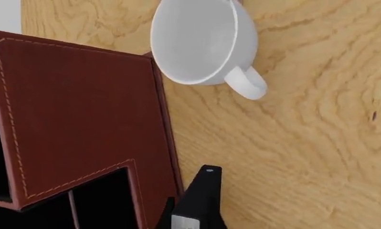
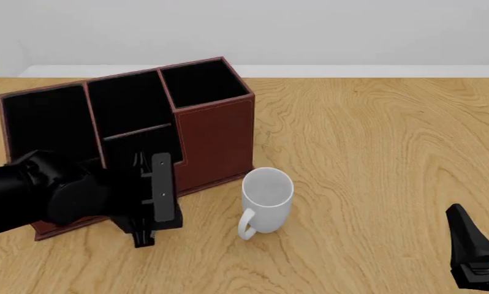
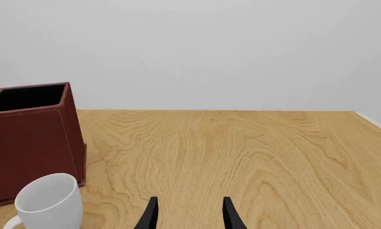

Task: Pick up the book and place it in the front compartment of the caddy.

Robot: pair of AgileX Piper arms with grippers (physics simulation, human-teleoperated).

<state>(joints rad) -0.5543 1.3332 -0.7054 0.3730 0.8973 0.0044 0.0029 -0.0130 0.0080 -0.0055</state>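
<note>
Book held upright, apparently clamped in left gripper, at caddy front edge | right gripper parted, empty, idle | risk: book catching front compartment wall; mug adjacent.

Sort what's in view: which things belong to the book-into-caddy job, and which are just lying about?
Job: caddy; left hand at its near side. The book cannot be clearly made out.
Lying about: white mug; right hand, open, away from both.
</note>
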